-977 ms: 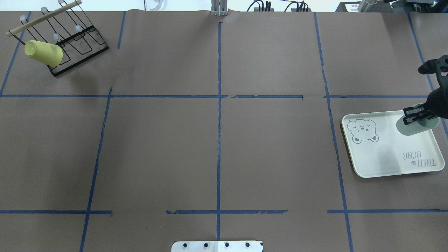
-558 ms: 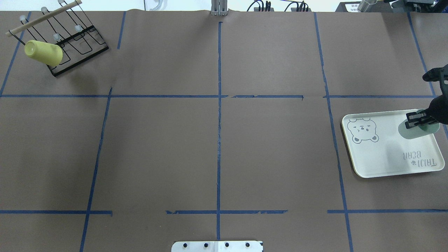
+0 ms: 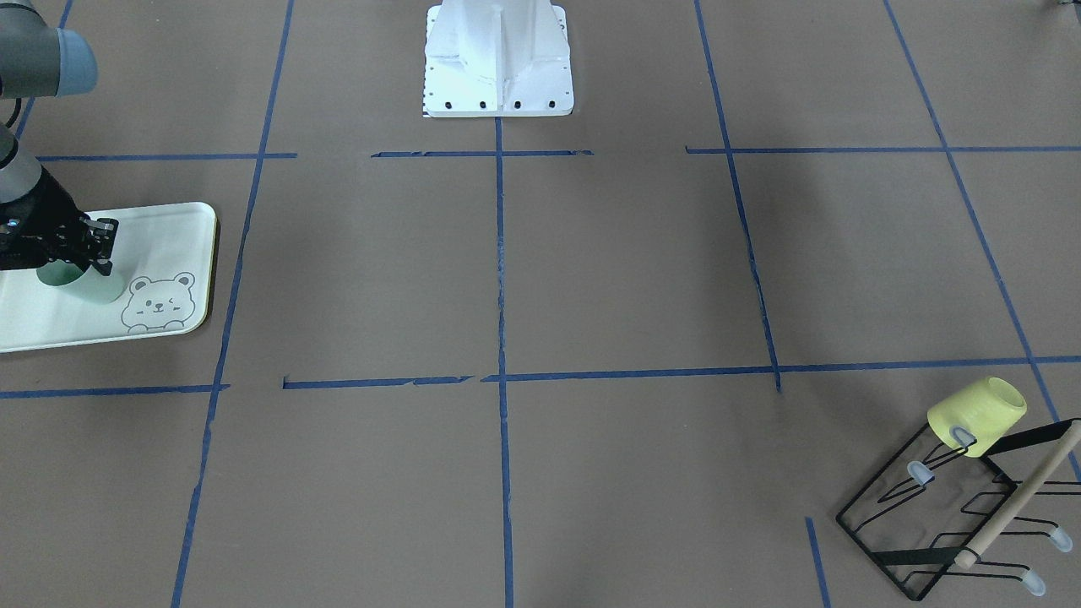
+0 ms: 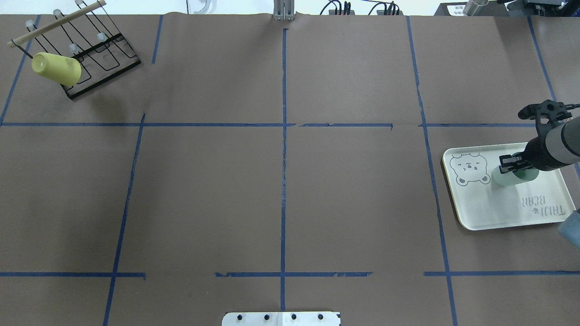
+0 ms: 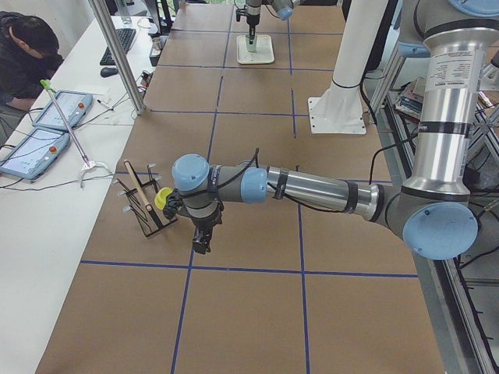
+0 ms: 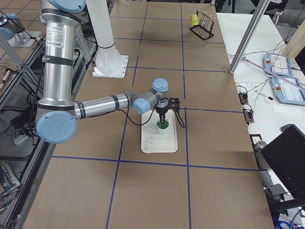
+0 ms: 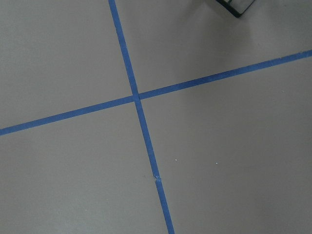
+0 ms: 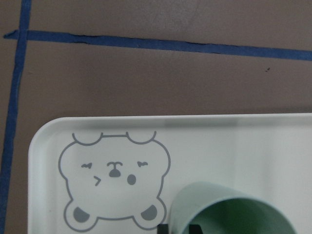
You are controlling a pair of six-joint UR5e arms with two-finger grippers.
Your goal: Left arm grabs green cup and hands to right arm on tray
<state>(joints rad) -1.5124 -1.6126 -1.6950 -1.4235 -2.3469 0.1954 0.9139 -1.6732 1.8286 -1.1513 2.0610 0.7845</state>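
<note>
My right gripper (image 4: 514, 164) is starting to open at the rim of the pale green cup (image 4: 504, 176), which is at the tray (image 4: 480, 208), close to the bear drawing. The front-facing view shows the same gripper (image 3: 84, 247), the cup (image 3: 95, 287) and the tray (image 3: 165, 232). In the right wrist view the cup's rim (image 8: 214, 197) is at the bottom, over the tray (image 8: 243, 141). I cannot tell whether the cup touches the tray. My left gripper (image 5: 201, 241) hangs over the table beside the rack; I cannot tell whether it is open or shut.
A yellow cup (image 4: 56, 68) hangs on a black wire rack (image 4: 97, 54) at the table's far left corner. Blue tape lines cross the brown table. An operator sits at a side desk (image 5: 23, 47).
My right gripper has carried the green cup leftward across the tray toward the bear drawing, and it looks lower now.
</note>
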